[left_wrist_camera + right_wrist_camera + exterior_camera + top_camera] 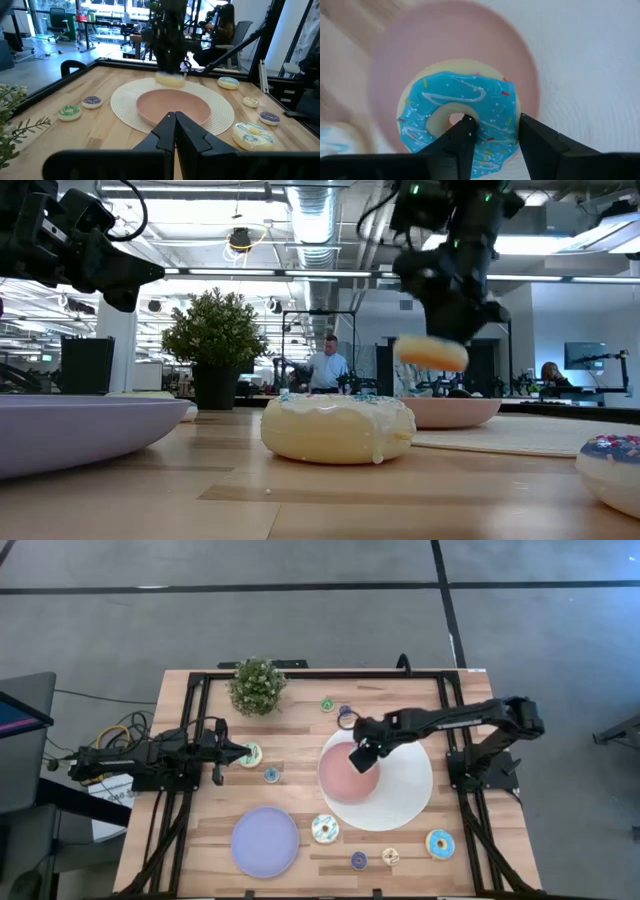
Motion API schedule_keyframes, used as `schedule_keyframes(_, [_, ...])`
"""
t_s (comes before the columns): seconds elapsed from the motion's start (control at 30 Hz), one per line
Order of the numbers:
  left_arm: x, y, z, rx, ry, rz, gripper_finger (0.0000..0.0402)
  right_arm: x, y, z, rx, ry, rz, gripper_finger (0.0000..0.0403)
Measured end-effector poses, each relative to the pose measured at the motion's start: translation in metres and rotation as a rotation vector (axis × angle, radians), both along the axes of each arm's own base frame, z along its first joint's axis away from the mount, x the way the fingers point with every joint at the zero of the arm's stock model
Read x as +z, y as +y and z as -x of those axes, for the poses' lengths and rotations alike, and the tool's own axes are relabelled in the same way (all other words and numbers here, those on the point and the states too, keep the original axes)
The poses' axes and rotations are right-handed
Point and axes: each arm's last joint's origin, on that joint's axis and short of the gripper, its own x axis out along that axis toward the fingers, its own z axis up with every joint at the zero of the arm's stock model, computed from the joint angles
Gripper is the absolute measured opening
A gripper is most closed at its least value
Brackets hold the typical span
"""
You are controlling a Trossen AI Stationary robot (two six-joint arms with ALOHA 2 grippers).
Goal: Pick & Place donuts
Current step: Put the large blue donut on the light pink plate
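Note:
My right gripper (492, 131) is shut on a tan donut with blue icing (457, 112) and hovers over the pink plate (345, 783). In the low view this donut (432, 352) hangs above the plate (455, 412). My left gripper (175, 122) is shut and raised at the table's left (238, 751), beside a pale-green donut (252, 754) lying flat on the wood. Other donuts lie flat on the table: teal-white (325, 829), blue (440, 843), small purple (359, 860), tan (391, 856), teal (271, 775), green (328, 704) and purple (345, 711). My right gripper holds the blue-iced donut by one side of its ring (496, 120). One finger (462, 137) stands in the hole and the other (535, 137) is outside the rim. The fingers come from above, pointing down. The donut is lifted clear over the pink plate, icing up, about level.
The pink plate sits on a round white mat (410, 790). A lavender plate (265, 842) lies near the table's near edge, and a potted plant (256, 686) stands at the far left. Black frame rails run along the table's edges. People sit in the room beyond.

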Motion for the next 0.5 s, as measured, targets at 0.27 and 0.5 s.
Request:
schedule_keyframes(0.27, [0.0,0.0,0.0,0.001,0.0,0.0,0.0,-0.025,0.012,-0.008,0.051,0.091,-0.021,0.0132])
schedule_keyframes(0.5, [0.0,0.0,0.0,0.001,0.001,0.0,0.0,-0.024,0.013,-0.009,0.105,0.089,0.014,0.0128])
